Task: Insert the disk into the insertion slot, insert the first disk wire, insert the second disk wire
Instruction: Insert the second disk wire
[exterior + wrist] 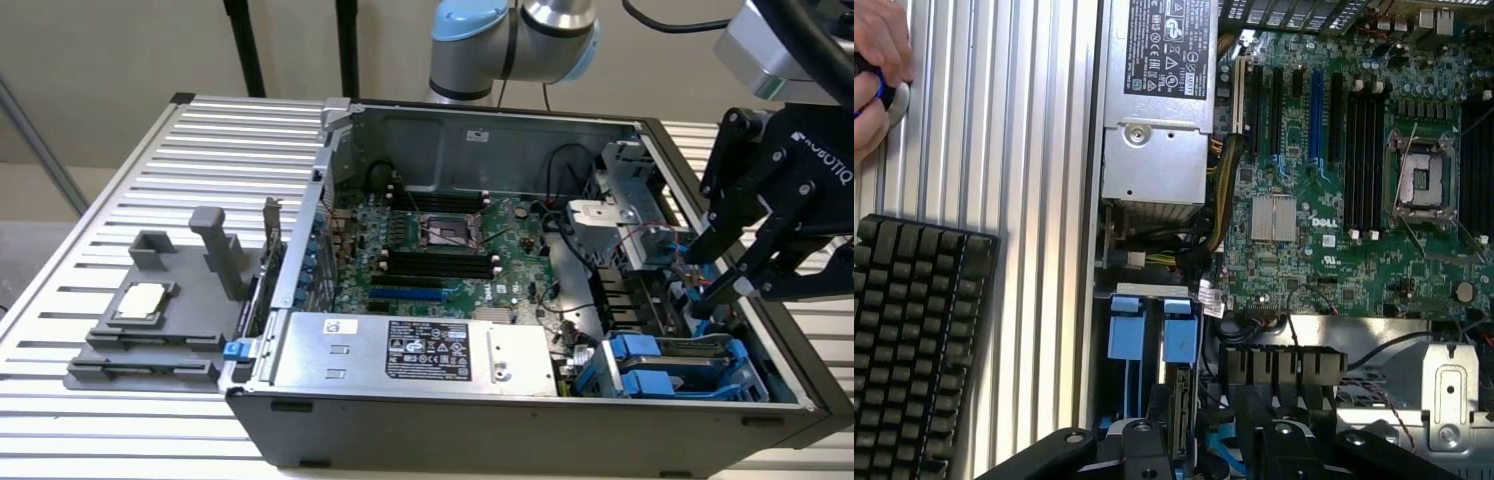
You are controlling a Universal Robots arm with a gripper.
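First, at the exterior view's left, a grey plastic fixture (147, 310) carrying a square silver chip sat on the ribbed metal counter (107, 170). To its right stood the open black computer case (534, 425). A silver labelled power-supply box (414, 350) ran along its near edge, with a green motherboard (441, 245) behind.

Further right, in the case's near corner, was the insertion slot (603, 372) — a grey plastic drive cage with blue clips. The disk (674, 360), in its bright blue plastic carrier frame, lay seated inside it.

At the exterior view's right the black gripper (731, 285) hung just above the cage, reaching down into the case among thin wires. It was part open, not clamped on one of them.

In the wrist view a black keyboard (919, 340) lay on the counter beside the case, near a person's hand (876, 70).
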